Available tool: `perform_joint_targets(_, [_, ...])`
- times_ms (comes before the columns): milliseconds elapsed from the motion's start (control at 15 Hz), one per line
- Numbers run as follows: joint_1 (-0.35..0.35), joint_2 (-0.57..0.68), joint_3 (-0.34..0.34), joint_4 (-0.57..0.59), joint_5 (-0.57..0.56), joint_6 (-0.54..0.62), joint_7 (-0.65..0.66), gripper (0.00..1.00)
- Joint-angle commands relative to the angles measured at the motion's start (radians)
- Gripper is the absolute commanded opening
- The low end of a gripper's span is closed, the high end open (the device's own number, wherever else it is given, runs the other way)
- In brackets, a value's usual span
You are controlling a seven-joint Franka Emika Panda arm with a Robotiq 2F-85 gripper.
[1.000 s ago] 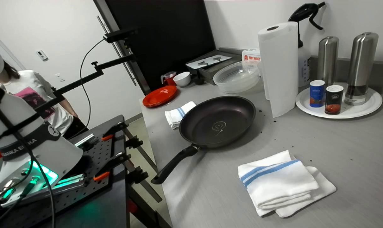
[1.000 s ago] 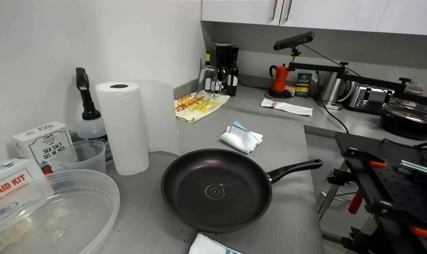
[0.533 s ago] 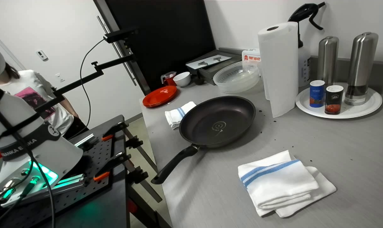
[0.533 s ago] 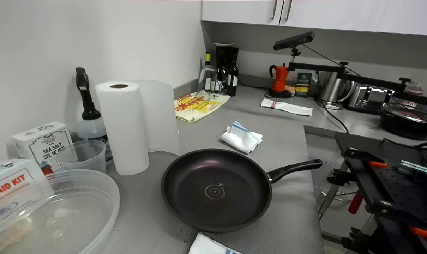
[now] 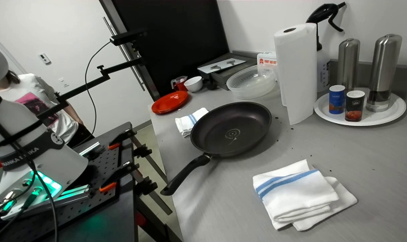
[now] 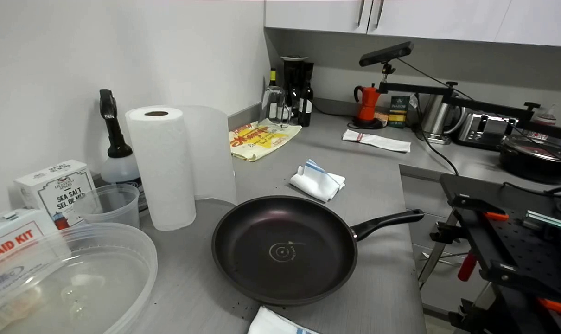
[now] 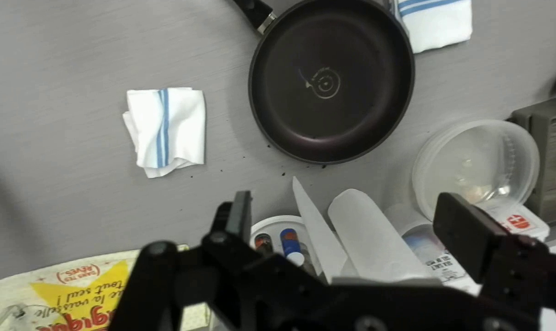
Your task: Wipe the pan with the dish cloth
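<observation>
One loose cloth [image 7: 181, 126] lies well apart from the pan [image 7: 331, 82]; one folded cloth [image 7: 439, 25] sits close by the pan, contact unclear. Both blue-striped; which is meant, uncertain. Pan rests upright on the counter [image 5: 223, 201], handle [image 6: 387, 222] toward the edge. Gripper [image 7: 346, 207], seen only in the wrist view: jaws wide apart, nothing held, so wiping looks yet to start. Loose cloth seems the easier pick. Best to centre over it, descend straight, pinch several layers, lift without dragging. Then wipe in light circles; hard pressure could slide or spin the pan.
</observation>
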Motion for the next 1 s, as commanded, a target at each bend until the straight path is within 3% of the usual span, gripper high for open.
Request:
perform_joint_targets(0, [-0.047, 0.04, 0.014, -0.063, -0.084, 0.145, 0.09, 1.0])
perform_joint_targets(533, [-0.114, 0.185, -0.011, -0.117, -0.147, 0.38, 0.24, 1.0])
perform_joint_targets(933, [-0.146, 0.316, -0.057, -0.104, -0.146, 0.474, 0.278, 1.0])
